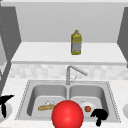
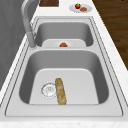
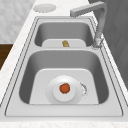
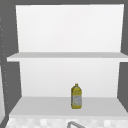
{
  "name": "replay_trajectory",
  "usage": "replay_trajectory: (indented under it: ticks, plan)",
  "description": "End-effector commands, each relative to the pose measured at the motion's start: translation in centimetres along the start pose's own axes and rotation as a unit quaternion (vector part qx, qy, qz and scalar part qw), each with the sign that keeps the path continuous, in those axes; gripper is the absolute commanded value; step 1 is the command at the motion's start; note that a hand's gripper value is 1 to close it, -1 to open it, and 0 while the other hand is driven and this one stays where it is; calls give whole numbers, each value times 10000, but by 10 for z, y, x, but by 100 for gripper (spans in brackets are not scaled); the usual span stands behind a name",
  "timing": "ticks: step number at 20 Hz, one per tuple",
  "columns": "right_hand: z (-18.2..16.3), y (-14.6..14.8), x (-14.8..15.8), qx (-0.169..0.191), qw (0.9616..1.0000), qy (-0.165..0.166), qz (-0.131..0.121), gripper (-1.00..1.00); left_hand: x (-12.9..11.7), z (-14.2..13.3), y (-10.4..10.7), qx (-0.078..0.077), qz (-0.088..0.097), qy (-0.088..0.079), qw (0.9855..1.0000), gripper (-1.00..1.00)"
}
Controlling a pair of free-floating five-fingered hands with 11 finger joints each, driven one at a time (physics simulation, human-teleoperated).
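From the front view I have my right hand [image 1: 99, 115] low at the near rim of the sink [image 1: 25, 92], over the right basin, with its fingers curled in and nothing between them. Just beside it on the left, a small orange-red fruit [image 1: 87, 108] sits on a white plate [image 1: 83, 103] on the floor of that basin; hand and fruit are near each other, and I cannot tell whether they touch. My left hand [image 1: 4, 102] hangs at the far left edge above a white plate on the counter [image 1: 8, 112], fingers spread wide. A big red ball [image 1: 67, 114] fills the near middle of this view and covers part of both basins. The right side view gives me what the front hides: the fruit lies in the middle of its plate, and the plate partly covers the drain. The left side view shows the baguette [image 2: 60, 91] lying lengthwise in the left basin, just beside that basin's drain [image 2: 49, 89], plus a further plate [image 2: 80, 9] on the counter beyond the sink, with a red fruit and something brown. The upper view shows the yellow bottle [image 4: 76, 96] upright on the lower shelf [image 4: 37, 106], above the faucet [image 1: 72, 71].
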Motion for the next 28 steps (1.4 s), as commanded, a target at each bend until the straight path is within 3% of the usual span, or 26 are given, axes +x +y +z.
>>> replay_trajectory:
  ticks: [1, 15, 19, 28]
  plan:
    - [0, 0, 0, 0, 10000, 0, 0, 0, 9, 12, 22, -2, -24, -84, 10000, -100]
    - [0, 0, 0, 0, 10000, 0, 0, 0, 51, 43, 115, 32, 79, 150, 9999, -100]
    - [0, 0, 0, 0, 10000, 0, 0, 0, 65, 39, 145, 30, 62, 215, 9997, -100]
    - [0, 0, 0, 0, 10000, 0, 0, 0, 101, 20, 205, 9, -13, 160, 9999, -100]
